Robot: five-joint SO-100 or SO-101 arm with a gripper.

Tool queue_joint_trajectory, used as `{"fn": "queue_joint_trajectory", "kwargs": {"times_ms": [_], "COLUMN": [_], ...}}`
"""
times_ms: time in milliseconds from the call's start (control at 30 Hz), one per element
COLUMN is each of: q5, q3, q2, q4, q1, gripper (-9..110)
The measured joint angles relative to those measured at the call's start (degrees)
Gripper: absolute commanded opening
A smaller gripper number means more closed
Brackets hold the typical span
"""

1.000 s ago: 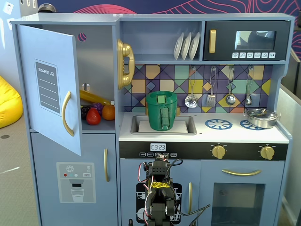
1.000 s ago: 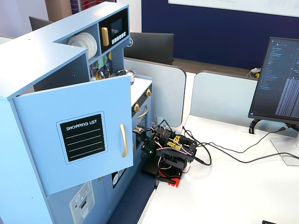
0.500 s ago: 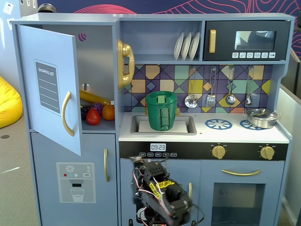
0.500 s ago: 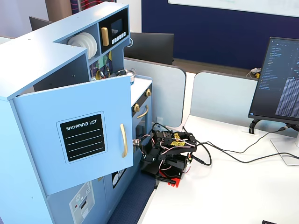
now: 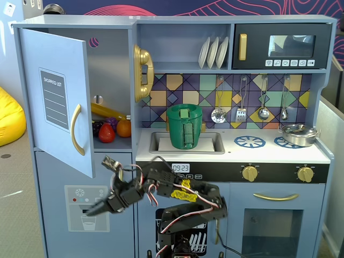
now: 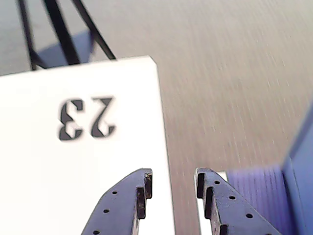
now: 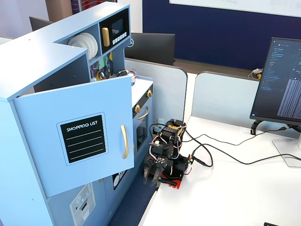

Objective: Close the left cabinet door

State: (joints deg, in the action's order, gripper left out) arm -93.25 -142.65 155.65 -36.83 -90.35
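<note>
You've got three plates (image 5: 213, 52) on the shelf, four utensils (image 5: 251, 106) hanging, two stove knobs (image 5: 277, 173), one green pot (image 5: 184, 127), one pan (image 5: 299, 134), and one open door (image 5: 56, 100).

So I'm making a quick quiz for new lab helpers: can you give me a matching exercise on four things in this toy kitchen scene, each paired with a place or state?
Things:
1. shopping list door
2. green pot
3. plates
4. gripper

Place or state:
A. in the sink
B. swung open
C. low, in front of the dispenser door
D. on the top shelf beside the microwave

Pairs: 1-B, 2-A, 3-D, 4-C
</note>
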Motion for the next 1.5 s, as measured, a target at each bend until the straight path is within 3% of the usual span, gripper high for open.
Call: {"fn": "queue_joint_trajectory", "kwargs": {"times_ms": [233, 467, 867, 1300, 1500], "q5": [-6.59, -11.43, -13.97, -16.08, -16.26], "q3": [17.84, 31.90, 34.98, 37.35, 37.44], "q2": [-16.17, -27.95, -31.11, -37.09, -37.00], "q4": [6.06, 8.53, 10.55, 18.37, 19.95], "q1": [-2.64, 2.55, 19.42, 44.91, 48.78], "gripper": [2, 2, 2, 2, 2]}}
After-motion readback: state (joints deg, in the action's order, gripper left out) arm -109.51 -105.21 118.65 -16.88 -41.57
